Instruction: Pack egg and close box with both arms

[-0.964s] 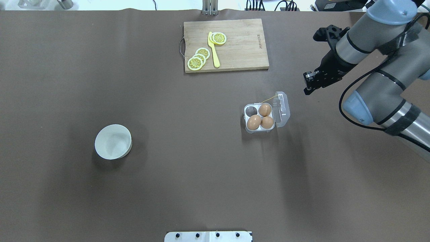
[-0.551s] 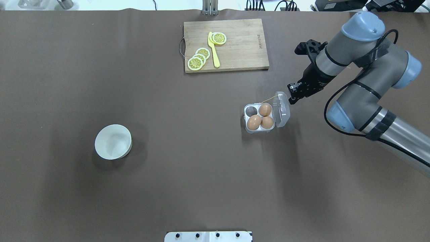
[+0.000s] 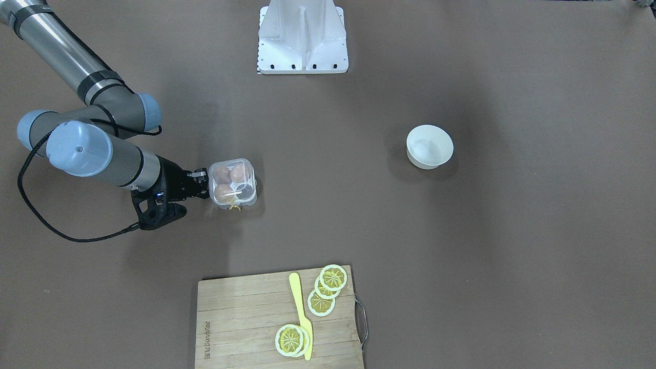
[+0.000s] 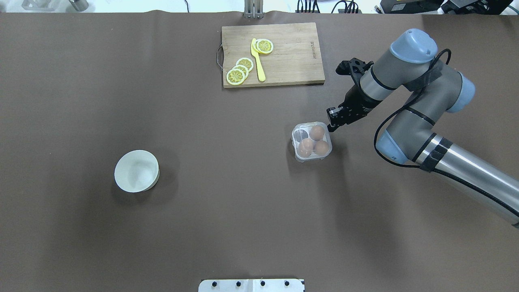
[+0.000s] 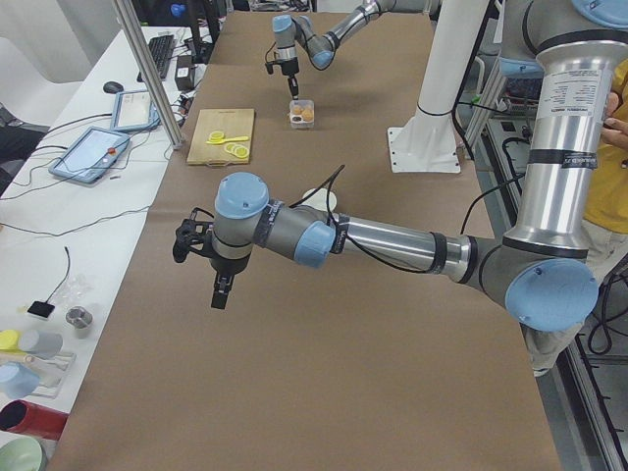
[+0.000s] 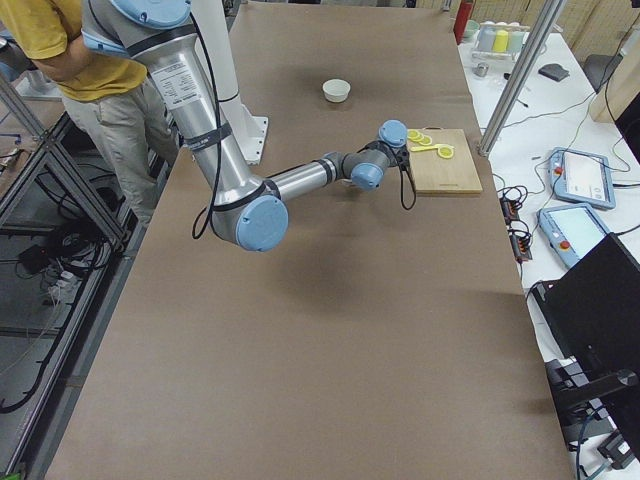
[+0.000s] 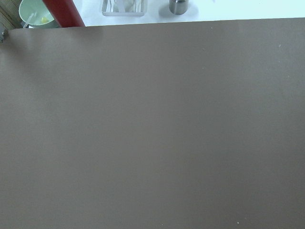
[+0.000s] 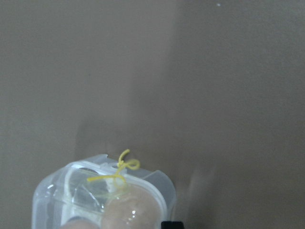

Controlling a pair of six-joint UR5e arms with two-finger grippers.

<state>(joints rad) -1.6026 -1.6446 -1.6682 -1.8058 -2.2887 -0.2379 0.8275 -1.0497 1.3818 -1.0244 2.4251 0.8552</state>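
The box point(image 4: 311, 141) sits right of the table's middle, its clear lid down over the white tray. Three light-brown eggs point(image 4: 317, 132) show through the lid; the far-left cell is empty. It also shows in the front-facing view point(image 3: 233, 183), and its yellow string point(image 8: 121, 169) shows in the right wrist view. My right gripper point(image 4: 332, 125) point(image 3: 204, 180) is shut and touches the box's far right corner. My left gripper point(image 5: 220, 294) shows only in the exterior left view, above bare table far from the box; I cannot tell whether it is open.
A white bowl point(image 4: 136, 170) stands at the left. A wooden cutting board point(image 4: 292, 52) with lemon slices point(image 4: 239, 71) and a yellow knife point(image 4: 258, 61) lies at the far middle. The white stand's base point(image 4: 251, 285) is at the near edge.
My right gripper has moved left and down to the box. The lid, which stood open on the right side, now lies down over the eggs.
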